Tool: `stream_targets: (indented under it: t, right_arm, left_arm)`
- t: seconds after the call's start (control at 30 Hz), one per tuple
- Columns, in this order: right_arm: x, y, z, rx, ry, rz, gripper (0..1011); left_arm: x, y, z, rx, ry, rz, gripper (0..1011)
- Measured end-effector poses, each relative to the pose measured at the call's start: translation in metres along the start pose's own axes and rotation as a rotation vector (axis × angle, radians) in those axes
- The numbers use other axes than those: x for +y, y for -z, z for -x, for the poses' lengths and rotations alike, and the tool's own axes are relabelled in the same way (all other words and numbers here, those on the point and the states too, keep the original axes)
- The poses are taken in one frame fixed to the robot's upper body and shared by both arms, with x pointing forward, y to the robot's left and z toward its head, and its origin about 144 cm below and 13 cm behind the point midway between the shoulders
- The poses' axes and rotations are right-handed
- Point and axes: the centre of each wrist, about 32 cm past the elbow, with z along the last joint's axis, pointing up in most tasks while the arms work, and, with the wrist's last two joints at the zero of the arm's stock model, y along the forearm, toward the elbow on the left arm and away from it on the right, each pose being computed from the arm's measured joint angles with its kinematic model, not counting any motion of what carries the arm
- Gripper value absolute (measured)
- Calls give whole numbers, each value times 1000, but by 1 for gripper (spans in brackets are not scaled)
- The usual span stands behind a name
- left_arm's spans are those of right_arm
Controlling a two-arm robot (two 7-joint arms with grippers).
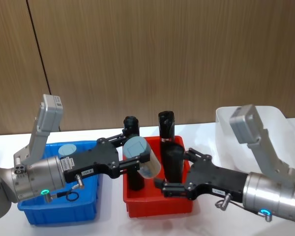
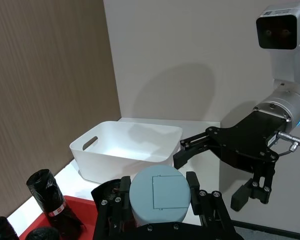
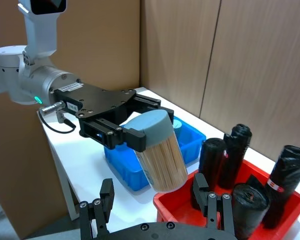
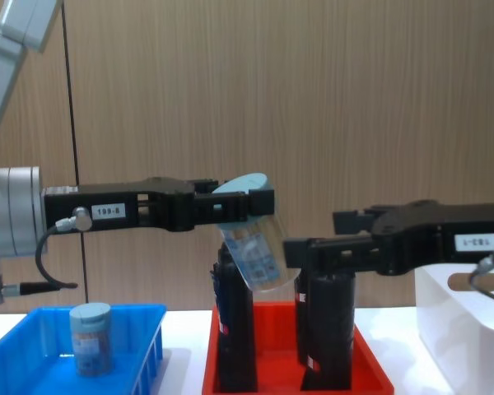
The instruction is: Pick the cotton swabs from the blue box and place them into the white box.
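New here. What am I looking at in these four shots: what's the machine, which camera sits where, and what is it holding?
This is a robot with two arms at a white table. Each arm ends in a two-fingered tool. One picture looks down from the robot's head and one looks across from its chest. The other two come from a camera on each wrist.

From the robot's left to its right, the table holds a blue box, a red bin of tall black rolls and a white box.

The left tool is shut on a tub of cotton swabs, held tilted in the air over the red bin. A second tub stands in the blue box. The right tool is open and empty, over the red bin, facing the held tub.
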Motion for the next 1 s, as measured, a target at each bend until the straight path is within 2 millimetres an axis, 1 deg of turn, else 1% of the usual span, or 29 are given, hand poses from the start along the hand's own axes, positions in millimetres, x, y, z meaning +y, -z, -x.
stream_targets:
  t: [0.33, 1.0]
  right_arm:
    - [15, -6, -5, -19, -40, 22, 1001]
    - [35, -6, -10, -59, -39, 49, 1001]
  left_arm:
    - [0, 0, 0, 0, 0, 0, 669]
    - [0, 0, 0, 0, 0, 0, 669]
